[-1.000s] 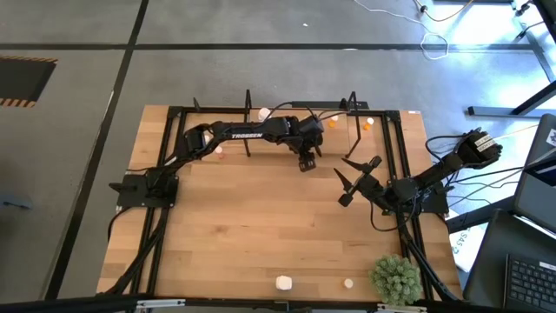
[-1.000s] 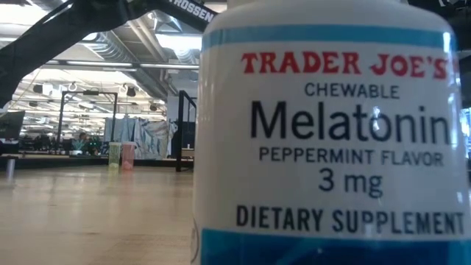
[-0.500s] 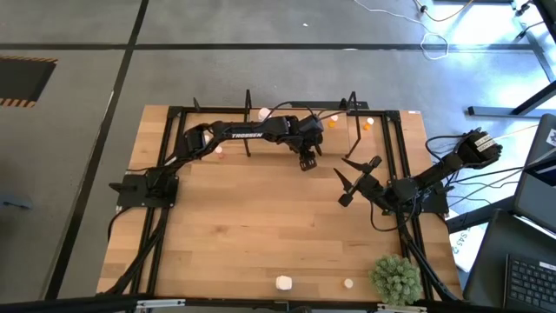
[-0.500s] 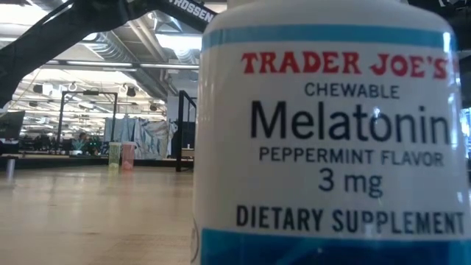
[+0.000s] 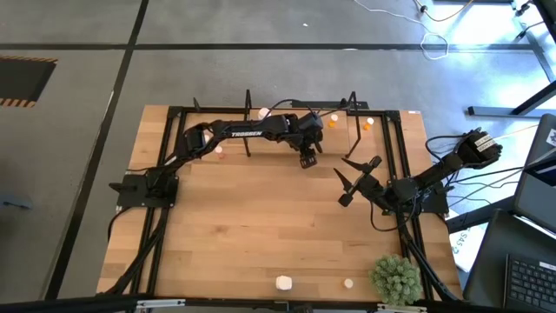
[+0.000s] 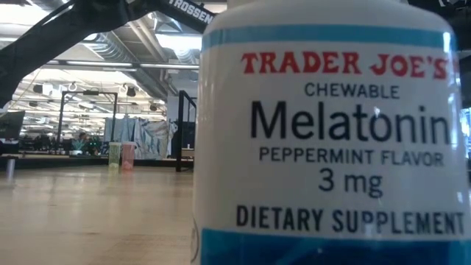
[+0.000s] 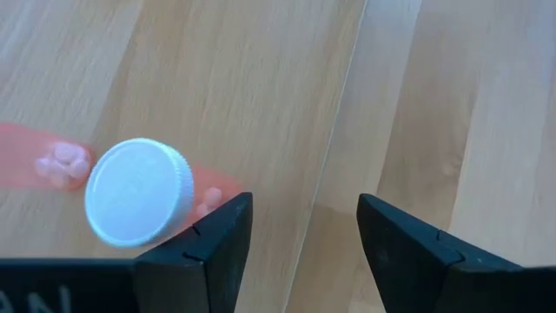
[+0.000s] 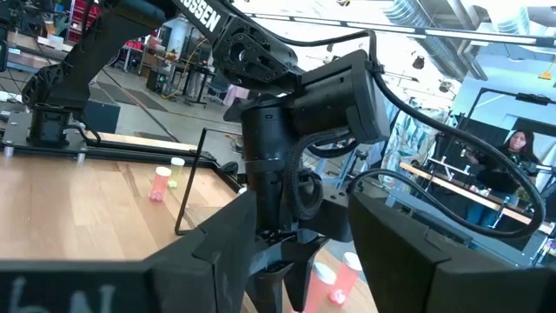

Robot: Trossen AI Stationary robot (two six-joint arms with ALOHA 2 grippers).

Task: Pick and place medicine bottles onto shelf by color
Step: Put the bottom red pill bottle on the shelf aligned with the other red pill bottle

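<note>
nothing has moved since the earlier frame. left claw hangs spread and empty by the shelf, a white-capped pink bottle just beside one finger, likely next pick. right claw waits mid-counter, spread, holding nothing.
</note>
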